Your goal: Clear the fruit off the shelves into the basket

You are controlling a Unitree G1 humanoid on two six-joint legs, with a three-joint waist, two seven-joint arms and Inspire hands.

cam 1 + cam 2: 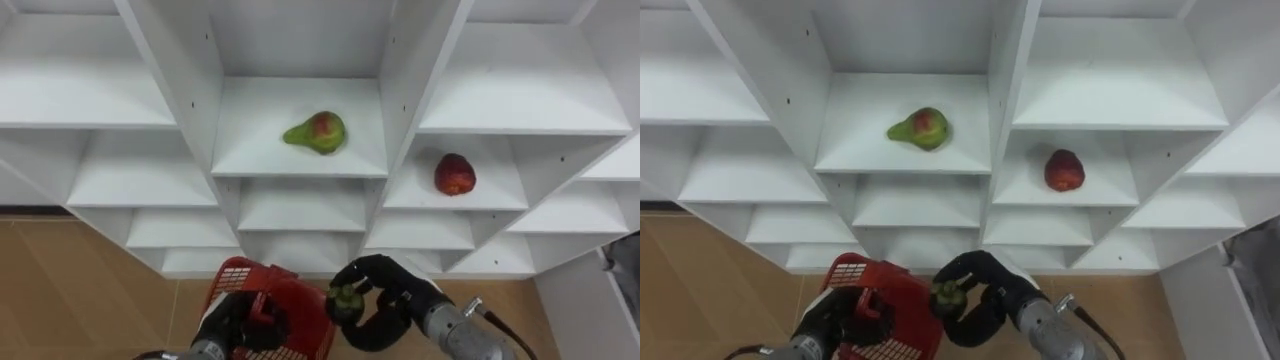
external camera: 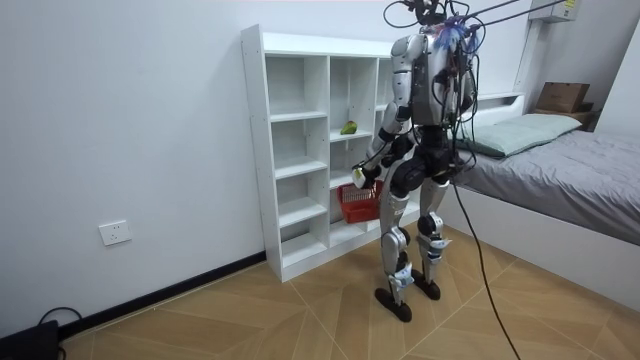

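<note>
A green-and-red pear (image 1: 314, 133) lies on the middle shelf of the white closet (image 1: 190, 60). One compartment to the right and a little lower sits a red apple (image 1: 454, 174). Low in the eye views my left hand (image 1: 235, 325) is curled on the rim of a red mesh basket (image 1: 290, 310). Just right of the basket, my right hand (image 1: 385, 300) is shut around a small green fruit (image 1: 346, 297), at the basket's right edge. In the room view I stand facing the closet with the basket (image 2: 357, 203) held at thigh height.
The closet's other compartments hold nothing. Wooden floor (image 1: 80, 290) shows below the shelves. In the room view a bed (image 2: 570, 170) stands behind me and a white wall (image 2: 120, 120) runs left of the closet.
</note>
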